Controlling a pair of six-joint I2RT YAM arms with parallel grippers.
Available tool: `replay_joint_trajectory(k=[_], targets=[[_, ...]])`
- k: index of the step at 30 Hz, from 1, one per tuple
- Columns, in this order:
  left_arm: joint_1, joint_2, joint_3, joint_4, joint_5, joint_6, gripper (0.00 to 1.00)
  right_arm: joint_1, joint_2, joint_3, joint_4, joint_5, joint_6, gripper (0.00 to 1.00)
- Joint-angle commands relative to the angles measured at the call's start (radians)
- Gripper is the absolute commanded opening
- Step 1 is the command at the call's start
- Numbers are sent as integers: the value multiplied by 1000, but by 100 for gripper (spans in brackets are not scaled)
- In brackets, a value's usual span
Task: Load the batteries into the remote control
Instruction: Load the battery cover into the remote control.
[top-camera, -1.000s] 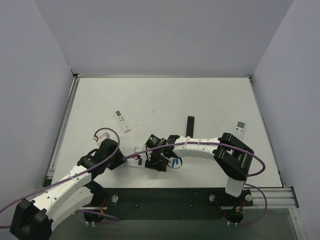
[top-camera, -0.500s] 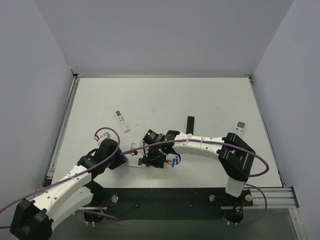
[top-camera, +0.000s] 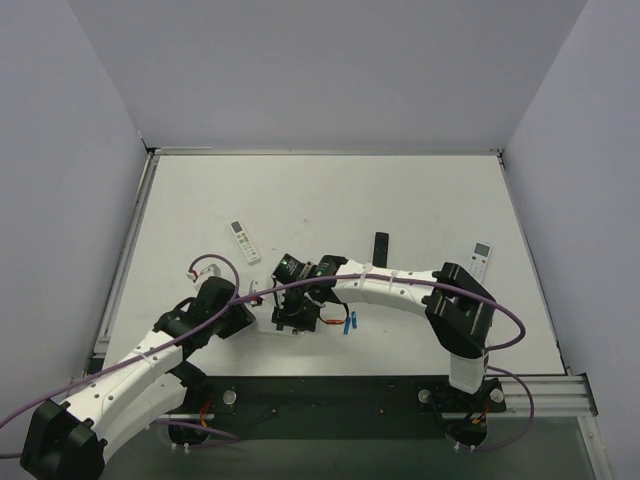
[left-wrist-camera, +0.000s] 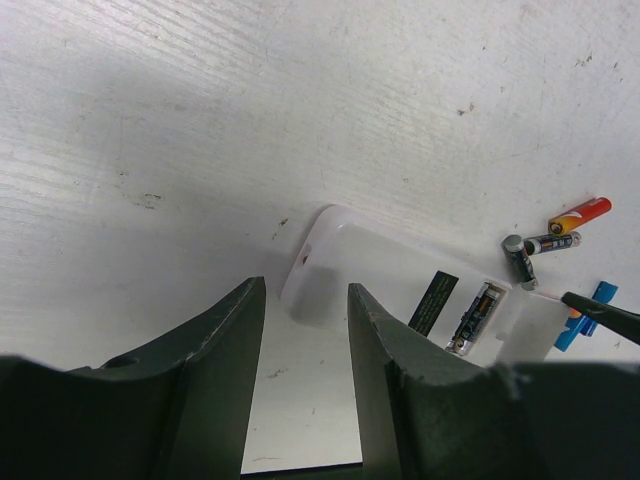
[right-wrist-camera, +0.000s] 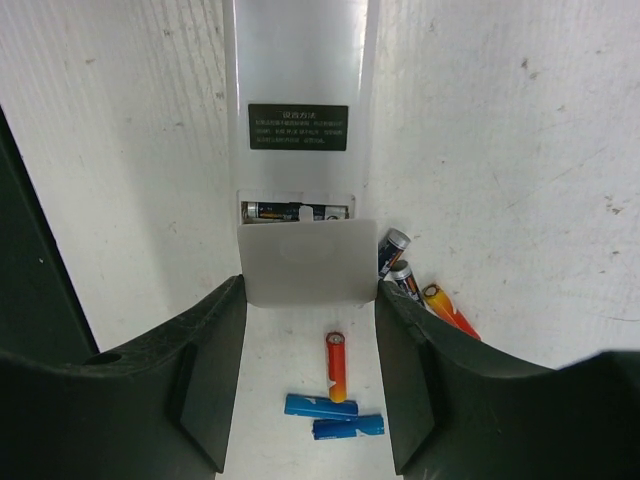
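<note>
The remote control (right-wrist-camera: 298, 60) lies back up, with a dark label and an open compartment holding one dark battery (right-wrist-camera: 295, 211). My right gripper (right-wrist-camera: 308, 290) is shut on the white battery cover (right-wrist-camera: 307, 262) at the compartment's edge. Loose batteries lie around it: an orange-red one (right-wrist-camera: 337, 367), two blue ones (right-wrist-camera: 320, 405), and two dark grey ones (right-wrist-camera: 392, 250) with another orange one (right-wrist-camera: 450, 312). My left gripper (left-wrist-camera: 305, 300) is open and empty, just short of the remote's other end (left-wrist-camera: 340, 260). In the top view the grippers (top-camera: 290, 312) (top-camera: 240, 315) face each other.
A slim white remote with grey buttons (top-camera: 244, 241) lies beyond the left arm. A black bar (top-camera: 380, 250) and another small white remote (top-camera: 480, 260) lie to the right. The table's near edge is just behind both grippers.
My right gripper has moved left and slightly away from the near edge, taking the battery cover with it. The loose batteries now lie to its right. The left arm has barely moved.
</note>
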Motion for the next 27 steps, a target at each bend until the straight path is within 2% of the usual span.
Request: replay_joint_trajectory(k=[1, 12, 27], targets=[[6, -12, 12, 25, 2, 3, 49, 15, 44, 42, -74, 12, 8, 22], [9, -11, 13, 25, 6, 3, 49, 21, 96, 48, -79, 56, 42, 23], [11, -9, 4, 35, 18, 3, 49, 30, 81, 60, -49, 51, 49, 23]])
